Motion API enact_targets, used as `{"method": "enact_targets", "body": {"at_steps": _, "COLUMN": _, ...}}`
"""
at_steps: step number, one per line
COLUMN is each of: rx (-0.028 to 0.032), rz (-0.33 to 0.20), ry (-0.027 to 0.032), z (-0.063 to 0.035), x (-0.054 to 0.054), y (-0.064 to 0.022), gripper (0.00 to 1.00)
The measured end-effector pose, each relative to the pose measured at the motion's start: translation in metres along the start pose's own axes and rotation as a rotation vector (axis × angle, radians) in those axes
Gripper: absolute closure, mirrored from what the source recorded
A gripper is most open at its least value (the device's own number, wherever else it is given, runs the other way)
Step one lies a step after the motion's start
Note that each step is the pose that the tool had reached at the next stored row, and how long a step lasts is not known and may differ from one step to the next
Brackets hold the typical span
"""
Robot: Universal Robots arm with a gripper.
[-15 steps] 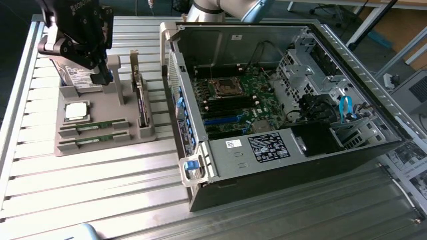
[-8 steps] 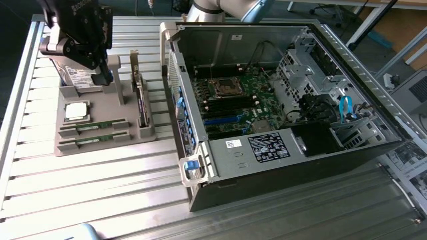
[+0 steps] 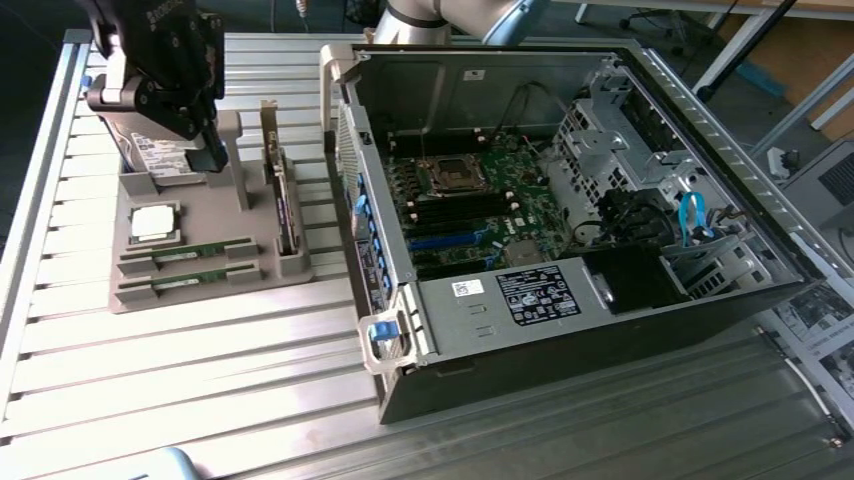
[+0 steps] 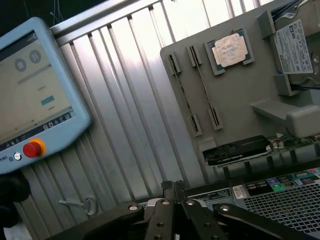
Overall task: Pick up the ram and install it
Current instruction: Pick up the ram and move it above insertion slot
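Observation:
Two green ram sticks (image 3: 187, 255) (image 3: 187, 283) stand on edge in the slots of a grey holder tray (image 3: 214, 295) at the exterior view's left. In the wrist view the same ram sticks (image 4: 182, 95) (image 4: 205, 87) show as thin strips on the tray (image 4: 240, 100). My black gripper (image 3: 207, 160) hangs above the tray's far end, over the hard drive and away from the sticks. Its fingers (image 4: 172, 187) are shut with nothing held between them. The open computer case (image 3: 561, 200) lies on its side beside the tray, its motherboard (image 3: 467, 200) exposed.
The tray also carries a silver processor chip (image 3: 154, 222), a labelled hard drive (image 3: 167, 155) and a graphics card (image 3: 280, 200) on edge. A teach pendant (image 4: 35, 95) and a key (image 4: 80, 205) lie on the ribbed metal table (image 3: 200, 380).

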State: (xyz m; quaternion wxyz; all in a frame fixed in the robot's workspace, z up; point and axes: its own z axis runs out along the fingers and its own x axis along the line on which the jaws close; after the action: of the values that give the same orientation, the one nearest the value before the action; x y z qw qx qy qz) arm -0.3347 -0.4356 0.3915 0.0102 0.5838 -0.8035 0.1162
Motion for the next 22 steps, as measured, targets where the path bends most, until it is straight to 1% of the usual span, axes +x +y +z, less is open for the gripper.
{"method": "enact_targets", "body": {"at_steps": 6, "rx": 0.0097, "rz": -0.038, "ry": 0.0049, "z": 0.0002, "x": 0.0000, "y": 0.0000, "gripper": 0.90}}
{"method": "enact_targets", "body": {"at_steps": 9, "rx": 0.0155, "rz": -0.061, "ry": 0.0079, "z": 0.0002, "x": 0.0000, "y": 0.0000, "gripper": 0.90}}
{"method": "enact_targets", "body": {"at_steps": 15, "rx": 0.0249, "rz": -0.100, "ry": 0.0114, "z": 0.0003, "x": -0.0001, "y": 0.0000, "gripper": 0.90}}
{"method": "enact_targets", "body": {"at_steps": 21, "rx": 0.0349, "rz": -0.140, "ry": 0.0167, "z": 0.0004, "x": -0.0001, "y": 0.0001, "gripper": 0.90}}
{"method": "enact_targets", "body": {"at_steps": 22, "rx": 0.0380, "rz": -0.152, "ry": 0.0186, "z": 0.0004, "x": -0.0001, "y": 0.0001, "gripper": 0.90}}
